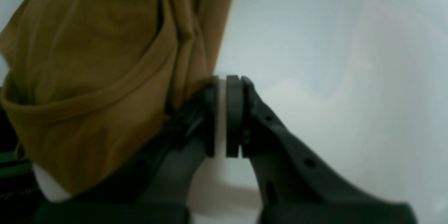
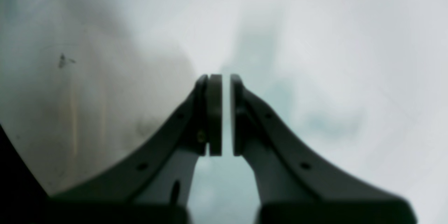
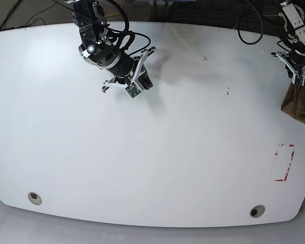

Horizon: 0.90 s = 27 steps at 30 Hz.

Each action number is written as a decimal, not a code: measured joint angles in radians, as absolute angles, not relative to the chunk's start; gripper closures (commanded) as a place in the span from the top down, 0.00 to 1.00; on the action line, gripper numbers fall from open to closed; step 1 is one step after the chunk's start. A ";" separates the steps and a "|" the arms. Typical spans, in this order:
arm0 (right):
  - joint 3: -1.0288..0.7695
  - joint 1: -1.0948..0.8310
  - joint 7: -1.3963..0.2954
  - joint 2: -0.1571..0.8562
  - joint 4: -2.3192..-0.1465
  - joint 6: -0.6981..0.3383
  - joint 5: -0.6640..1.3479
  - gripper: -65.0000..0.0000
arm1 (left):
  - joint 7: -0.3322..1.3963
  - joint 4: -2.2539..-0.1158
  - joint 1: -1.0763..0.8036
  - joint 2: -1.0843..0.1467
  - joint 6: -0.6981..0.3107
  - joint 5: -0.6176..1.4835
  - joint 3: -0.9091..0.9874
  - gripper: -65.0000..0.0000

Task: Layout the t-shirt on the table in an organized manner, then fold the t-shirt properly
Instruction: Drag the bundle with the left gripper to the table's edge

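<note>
The tan-brown t-shirt (image 3: 297,103) sits bunched at the far right edge of the white table (image 3: 142,162), just below my left gripper (image 3: 296,77). Seen from the left wrist, the t-shirt (image 1: 98,77) fills the left side, and its folds press against the outer side of the left finger (image 1: 210,119). My left gripper (image 1: 221,77) is shut, with only white table (image 1: 332,42) showing in the thin slit between the pads. My right gripper (image 3: 142,81) hovers over the table's back left part. It (image 2: 226,75) is shut and holds nothing, above bare table (image 2: 315,42).
A red dashed rectangle mark (image 3: 284,162) lies near the right edge, below the shirt. Two round grey holes (image 3: 34,197) (image 3: 257,210) sit by the front edge. Small black specks (image 3: 227,92) dot the back right. Cables run behind the table's far edge.
</note>
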State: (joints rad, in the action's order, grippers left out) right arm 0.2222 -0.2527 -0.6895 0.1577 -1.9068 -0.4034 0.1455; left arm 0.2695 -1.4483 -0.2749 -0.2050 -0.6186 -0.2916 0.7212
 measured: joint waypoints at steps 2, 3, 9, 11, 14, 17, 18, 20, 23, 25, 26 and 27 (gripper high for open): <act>0.222 -0.253 -0.690 0.158 -1.908 -0.403 0.145 0.05 | 0.273 -1.458 -0.277 -0.204 -0.620 -0.293 0.717 0.03; 0.222 -0.253 -0.690 0.158 -1.909 -0.403 0.145 0.05 | 0.273 -1.466 -0.277 -0.201 -0.624 -0.293 0.714 0.03; 0.222 -0.253 -0.690 0.158 -1.910 -0.403 0.145 0.05 | 0.275 -1.541 -0.279 -0.175 -0.621 -0.295 0.647 0.03; 0.222 -0.253 -0.689 0.158 -1.910 -0.403 0.145 0.05 | 0.271 -1.560 -0.276 -0.154 -0.619 -0.294 0.623 0.03; 0.222 -0.252 -0.689 0.158 -1.910 -0.403 0.145 0.05 | 0.273 -1.578 -0.270 -0.125 -0.625 -0.294 0.566 0.03; 0.222 -0.250 -0.689 0.158 -1.910 -0.403 0.145 0.05 | 0.279 -1.578 -0.250 -0.112 -0.633 -0.295 0.524 0.03; 0.222 -0.250 -0.689 0.158 -1.910 -0.403 0.145 0.05 | 0.281 -1.578 -0.240 -0.110 -0.632 -0.295 0.520 0.03; 0.222 -0.249 -0.689 0.158 -1.911 -0.403 0.145 0.05 | 0.280 -1.578 -0.212 -0.112 -0.627 -0.297 0.519 0.03; 0.222 -0.248 -0.689 0.158 -1.910 -0.403 0.145 0.05 | 0.280 -1.579 -0.175 -0.121 -0.617 -0.299 0.525 0.03; 0.222 -0.248 -0.689 0.158 -1.910 -0.403 0.145 0.05 | 0.279 -1.577 -0.160 -0.125 -0.613 -0.299 0.529 0.03; 0.222 -0.248 -0.689 0.159 -1.910 -0.403 0.145 0.05 | 0.274 -1.573 -0.155 -0.126 -0.614 -0.299 0.529 0.03; 0.222 -0.249 -0.689 0.158 -1.911 -0.403 0.145 0.05 | 0.273 -1.568 -0.152 -0.128 -0.613 -0.299 0.529 0.03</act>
State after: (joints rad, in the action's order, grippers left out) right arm 0.2222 -0.2485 -0.6888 0.1581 -1.9106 -0.4034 0.1452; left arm 0.2726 -1.5677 -0.1516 -0.1284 -0.6132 -0.2989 0.5293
